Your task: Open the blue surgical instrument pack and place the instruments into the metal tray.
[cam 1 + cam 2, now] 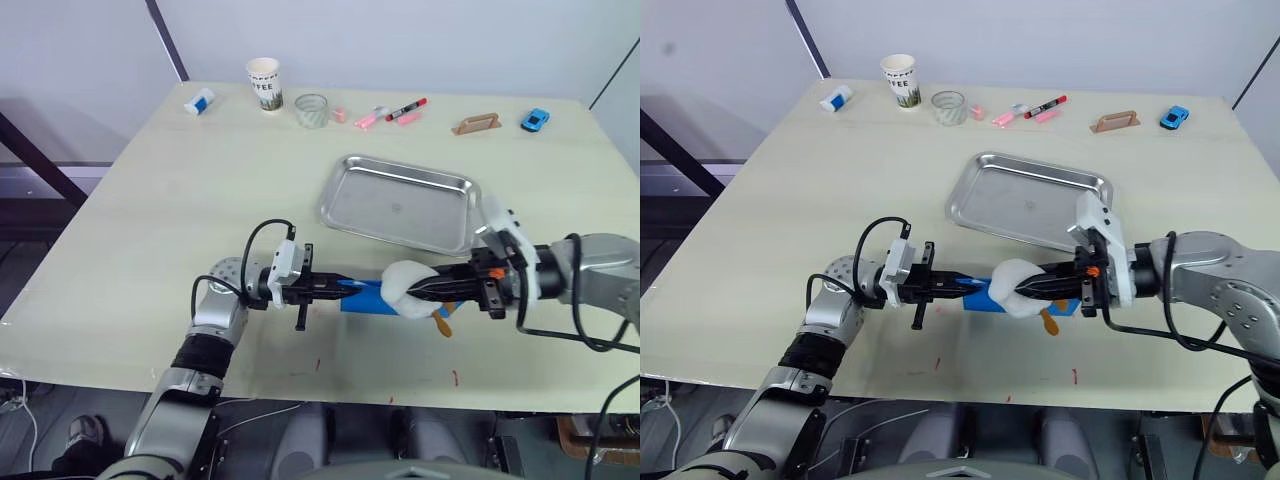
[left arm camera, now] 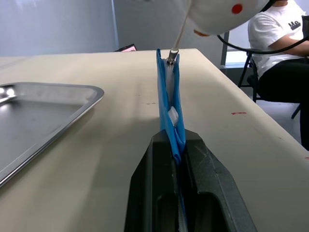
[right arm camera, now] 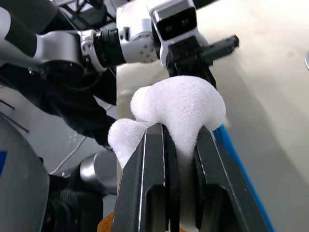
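Note:
The blue surgical instrument pack stands on its edge on the table near the front, between my two grippers. My left gripper is shut on the pack's left end. A white fluffy puff hangs by a cord from the zipper pull at the pack's right end. My right gripper is shut on that puff. The metal tray lies empty just behind the pack. The instruments are hidden.
Along the far edge stand a paper cup, a glass, pink and red markers, a wooden handle piece and a blue toy car. A small orange part of the puff hangs below the right gripper. A person sits beyond the table.

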Controlling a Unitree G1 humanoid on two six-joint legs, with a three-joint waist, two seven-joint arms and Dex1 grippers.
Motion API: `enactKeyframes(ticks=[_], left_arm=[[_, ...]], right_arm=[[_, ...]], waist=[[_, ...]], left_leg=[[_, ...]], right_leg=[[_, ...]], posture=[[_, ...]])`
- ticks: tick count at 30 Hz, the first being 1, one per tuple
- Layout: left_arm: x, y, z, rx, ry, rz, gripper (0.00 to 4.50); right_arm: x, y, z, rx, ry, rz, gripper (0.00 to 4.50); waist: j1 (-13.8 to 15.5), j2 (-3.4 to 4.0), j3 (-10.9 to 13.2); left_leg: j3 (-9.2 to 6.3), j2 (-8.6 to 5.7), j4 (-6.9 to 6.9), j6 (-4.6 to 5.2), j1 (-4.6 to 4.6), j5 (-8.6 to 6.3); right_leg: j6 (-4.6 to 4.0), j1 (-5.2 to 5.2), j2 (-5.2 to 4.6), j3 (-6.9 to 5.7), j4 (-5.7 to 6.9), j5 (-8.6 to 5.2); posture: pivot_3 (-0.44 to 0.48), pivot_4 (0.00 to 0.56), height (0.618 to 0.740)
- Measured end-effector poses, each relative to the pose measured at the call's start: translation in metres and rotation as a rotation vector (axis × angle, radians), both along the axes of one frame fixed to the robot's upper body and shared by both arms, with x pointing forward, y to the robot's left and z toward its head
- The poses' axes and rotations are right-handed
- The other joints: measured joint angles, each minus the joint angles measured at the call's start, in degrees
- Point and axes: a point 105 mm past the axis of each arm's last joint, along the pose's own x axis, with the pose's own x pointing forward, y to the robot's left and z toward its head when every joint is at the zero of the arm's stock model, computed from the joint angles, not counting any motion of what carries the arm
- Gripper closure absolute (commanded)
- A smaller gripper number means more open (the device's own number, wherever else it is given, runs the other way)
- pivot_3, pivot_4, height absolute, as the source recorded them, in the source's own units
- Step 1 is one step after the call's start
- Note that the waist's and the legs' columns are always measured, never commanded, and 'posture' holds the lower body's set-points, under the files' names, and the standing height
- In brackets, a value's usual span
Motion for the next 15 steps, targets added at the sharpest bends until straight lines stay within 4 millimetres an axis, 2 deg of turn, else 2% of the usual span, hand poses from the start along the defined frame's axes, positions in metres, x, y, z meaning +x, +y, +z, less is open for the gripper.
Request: enactKeyframes(ticks=[15], left_arm=[[-0.003,-0.006,0.001,0.011,0.019,-0.001,4.50]], right_arm=[[0.003,0.017,-0.016,-0.009,0.021,0.041,4.48]], waist=[[-0.1,0.00,0.0]], left_leg=[[-0.03,-0.03,0.02,0.00,-0.02,0.00]], right_leg=[[0.00,0.00,-0.04,-0.05,-0.01,0.00]], posture=[[0.000,0.150,0.740]])
